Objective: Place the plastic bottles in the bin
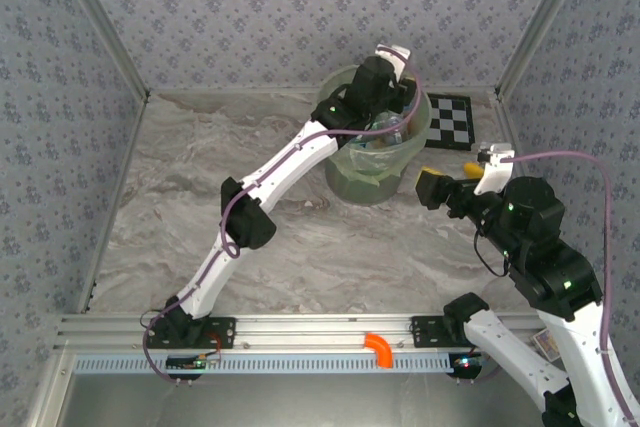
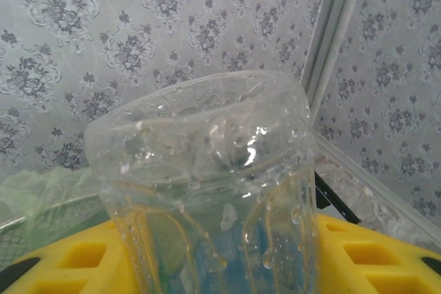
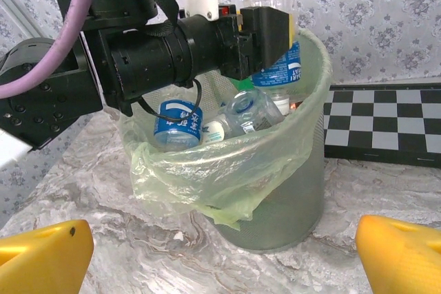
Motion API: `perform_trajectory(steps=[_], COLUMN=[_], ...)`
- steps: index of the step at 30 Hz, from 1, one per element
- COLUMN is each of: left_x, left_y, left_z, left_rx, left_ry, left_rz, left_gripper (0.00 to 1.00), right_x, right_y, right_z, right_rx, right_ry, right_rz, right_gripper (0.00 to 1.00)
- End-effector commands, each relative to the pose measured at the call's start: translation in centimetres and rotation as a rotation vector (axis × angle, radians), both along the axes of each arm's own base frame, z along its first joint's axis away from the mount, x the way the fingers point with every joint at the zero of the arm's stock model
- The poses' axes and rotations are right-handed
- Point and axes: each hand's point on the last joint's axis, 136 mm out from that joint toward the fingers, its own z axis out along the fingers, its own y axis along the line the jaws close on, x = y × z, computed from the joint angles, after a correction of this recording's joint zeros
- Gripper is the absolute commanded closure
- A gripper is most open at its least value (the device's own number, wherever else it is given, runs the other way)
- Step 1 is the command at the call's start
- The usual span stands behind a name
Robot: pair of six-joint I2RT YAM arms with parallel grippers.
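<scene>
The bin [image 1: 372, 185] stands at the back middle of the table, lined with a pale green bag. My left gripper [image 1: 392, 97] hangs over its mouth, shut on a clear plastic bottle [image 2: 207, 163] with a blue label. The left wrist view has this bottle between the yellow fingers [image 2: 62, 259]. In the right wrist view the held bottle [image 3: 281, 67] stands upside down above the bin [image 3: 289, 197]. Several plastic bottles lie inside, among them a blue-labelled one [image 3: 176, 122] and a clear one [image 3: 251, 111]. My right gripper [image 1: 445, 179] is open just right of the bin, nothing between its fingertips [image 3: 41, 256].
A black-and-white checkerboard card [image 1: 450, 119] lies behind and right of the bin, also in the right wrist view [image 3: 386, 125]. Patterned walls and metal posts close in the table. An orange hook [image 1: 378, 347] sits on the front rail.
</scene>
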Motion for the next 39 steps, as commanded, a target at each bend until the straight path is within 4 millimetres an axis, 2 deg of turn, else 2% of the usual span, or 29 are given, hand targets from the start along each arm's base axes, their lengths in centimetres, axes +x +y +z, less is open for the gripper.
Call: perform_trajectory(steps=[1, 10, 12, 14, 16, 21, 24, 26, 29, 34, 39], left_x=[1.2, -1.3, -1.9, -2.3, -2.7, -4.1, -4.3, -4.2, -3.5, -1.4, 0.2], left_y=[2.9, 0.9, 0.9, 1.3, 1.6, 2.5, 3.1, 3.4, 3.7, 5.3, 7.0], left_z=[3.1, 2.2, 2.3, 3.0, 4.1, 8.0, 9.6, 10.0, 9.7, 7.7, 6.0], left_rx=[-0.053, -0.017, -0.032, -0.047, -0.062, -0.122, -0.136, -0.134, -0.125, -0.086, -0.042], left_ry=[-0.035, 0.004, 0.024, 0.027, 0.022, -0.012, -0.032, -0.037, -0.035, 0.004, 0.035], left_rz=[0.093, 0.004, -0.017, -0.013, -0.016, -0.046, -0.046, -0.042, -0.032, 0.029, 0.076], left_gripper=[0.52, 0.47, 0.4, 0.27, 0.2, 0.13, 0.13, 0.13, 0.12, 0.12, 0.23], right_x=[0.2, 0.2, 0.3, 0.2, 0.2, 0.2, 0.3, 0.4, 0.5, 0.6, 0.7], right_y=[-0.1, -0.2, -0.2, -0.3, -0.2, -0.2, -0.2, -0.1, 0.0, 0.2, 0.3], right_z=[0.3, 0.3, 0.2, 0.2, 0.3, 0.3, 0.4, 0.4, 0.5, 0.7, 0.6], right_rx=[0.026, 0.02, 0.018, 0.018, 0.019, 0.022, 0.024, 0.023, 0.026, 0.028, 0.031], right_ry=[-0.007, -0.008, -0.007, -0.008, -0.01, -0.011, -0.014, -0.012, -0.012, -0.009, -0.005], right_rz=[-0.011, -0.018, -0.018, -0.02, -0.019, -0.019, -0.019, -0.018, -0.014, -0.007, -0.001], right_gripper=[0.0, 0.0, 0.0, 0.0, 0.0, 0.0, 0.0, 0.0, 0.0, 0.0, 0.0])
